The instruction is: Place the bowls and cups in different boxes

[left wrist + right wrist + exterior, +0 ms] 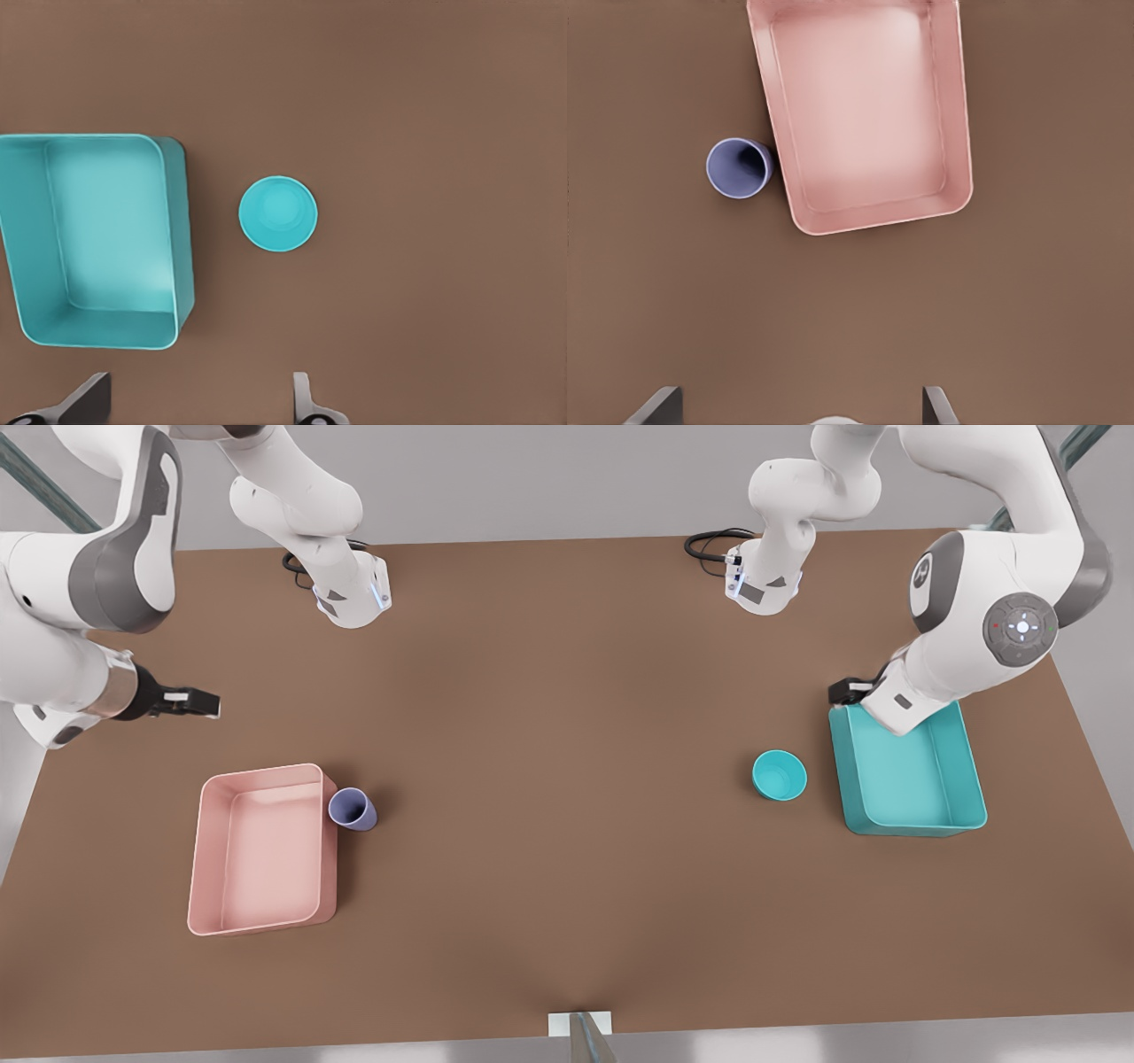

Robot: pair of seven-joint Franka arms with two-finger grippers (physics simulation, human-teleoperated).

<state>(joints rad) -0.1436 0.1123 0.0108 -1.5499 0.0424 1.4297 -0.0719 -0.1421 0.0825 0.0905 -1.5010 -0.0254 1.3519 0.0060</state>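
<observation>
The teal bowl (780, 775) (278, 213) stands upright on the brown table, just beside the teal box (912, 779) (106, 230) on the front view's right. My left gripper (848, 691) (197, 409) hovers open and empty over that box's far corner, partly hidden by its arm. The lavender cup (353, 809) (739, 167) stands close against the pink box (261, 850) (868, 115) on the front view's left. Behind the pink box, my right gripper (199, 704) (797, 409) hangs open with nothing in it. Both boxes are empty.
The two arm bases (354, 598) (762, 584) with black cables stand along the table's back edge. A small white bracket (580, 1027) sits at the middle of the front edge. Bare brown table stretches between the two boxes.
</observation>
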